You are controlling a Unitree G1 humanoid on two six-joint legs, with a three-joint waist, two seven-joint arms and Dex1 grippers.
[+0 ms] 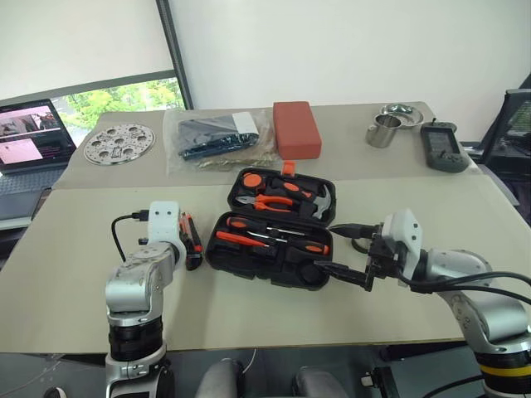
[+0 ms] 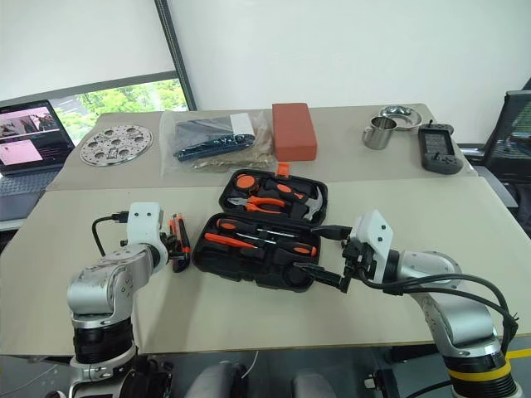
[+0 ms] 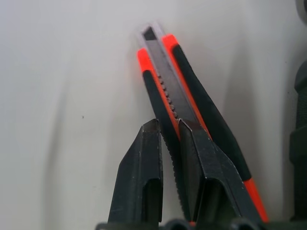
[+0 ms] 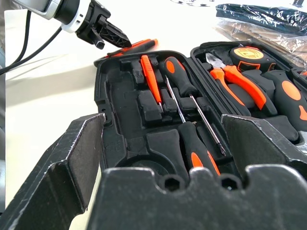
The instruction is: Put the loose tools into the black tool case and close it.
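Plain white walls, a window off to the left, and a smooth beige desk (image 1: 75, 274) with a matte top. In the middle of it sits the black tool case (image 1: 274, 232), a rounded moulded plastic clamshell lying wide open, its orange latch at the far edge. The far half holds orange-handled pliers (image 1: 270, 201) and a hammer; the near half has two orange-and-black screwdrivers (image 4: 184, 91) with thin steel shafts and a slim orange screwdriver (image 4: 149, 76) pressed into their recesses.

Just beside the case on its left lies the utility knife (image 3: 175, 96), long and narrow, with rubbery black grips, orange edging and a ridged grey metal slider down the middle. The left pincer (image 3: 170, 132) points forward and down over it, black fingers slightly open just above the knife body. The knife looks like it's resting on the desk, but I can't really tell from these angles.

The right pincer (image 1: 344, 271) is held nearly level at the case's right front corner, aimed left toward it, with its chunky black fingers (image 4: 72, 158) spread wide and nothing between them.

At the back: a perforated metal disc (image 1: 119, 143), a crinkly clear plastic bag (image 1: 211, 137), a red-brown block (image 1: 296, 128) and a shiny steel cup (image 1: 382, 131).
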